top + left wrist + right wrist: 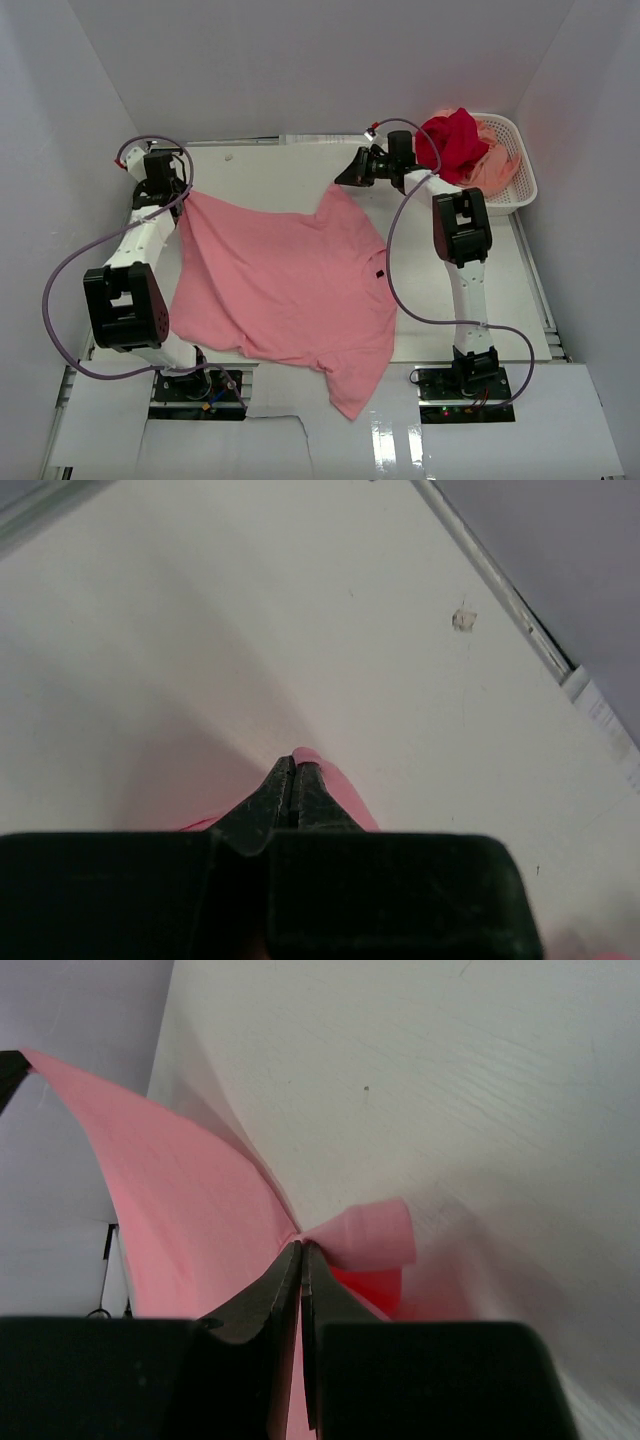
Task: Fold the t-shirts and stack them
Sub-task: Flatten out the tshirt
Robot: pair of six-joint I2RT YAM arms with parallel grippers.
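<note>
we are pinching with both tools right now. our left gripper (183, 189) (293, 766) is pressing its jaws together on a corner of the pink t-shirt (280, 280) (338, 792), and only a small lip of pink is poking out past the fingertips, over the white table (270, 165).

our right gripper (338, 182) (300, 1248) is squeezing its jaws tight too, nipping another edge of the same shirt (190, 1200), with a little curl of cloth rolling out just ahead of its tips.

the cloth is stretching between the two grippers in a raised sheet, running off from the right tool toward the left one. behind both grippers, back toward our bases, it is spreading wide across the table, and one end is drooping over the near edge by the right arm's base.

out to the right of the right gripper, well apart from its tips, the deep red t-shirt (455, 140) is bunching up in the white lattice basket (524, 180), touching the peach t-shirt (492, 166) crumpled beside it.
</note>
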